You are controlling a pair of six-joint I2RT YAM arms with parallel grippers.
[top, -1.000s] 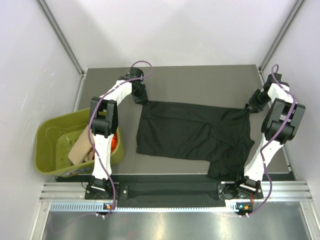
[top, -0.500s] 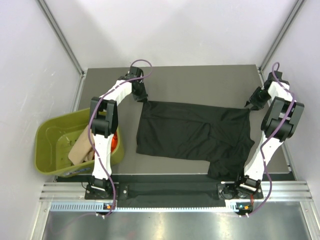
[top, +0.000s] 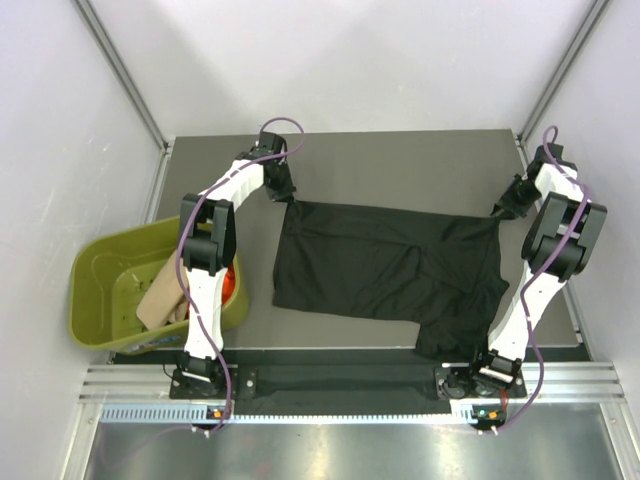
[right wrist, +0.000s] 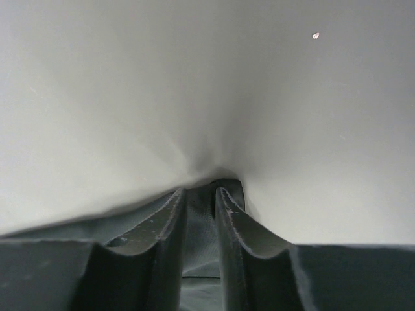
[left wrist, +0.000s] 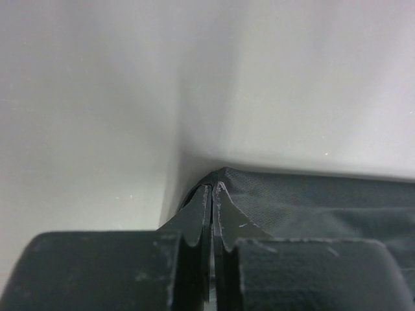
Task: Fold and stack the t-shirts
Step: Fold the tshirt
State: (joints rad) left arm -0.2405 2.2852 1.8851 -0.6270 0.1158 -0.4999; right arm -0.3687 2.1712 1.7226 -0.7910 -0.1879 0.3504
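Observation:
A black t-shirt lies spread flat on the dark table. My left gripper is at its far left corner. In the left wrist view the left gripper is shut on that corner of black cloth. My right gripper is at the shirt's far right corner. In the right wrist view the right gripper has its jaws a narrow gap apart, with a ridge of black cloth between them. A beige t-shirt and an orange-red one lie in the tub.
An olive-green plastic tub stands on the table's near left corner beside the left arm. White walls close in the table at the back and both sides. The right arm stands close to the table's right edge.
The right wrist has shifted slightly toward the far right corner of the table. The left wrist has settled at the shirt's far left corner. The shirt itself has barely moved.

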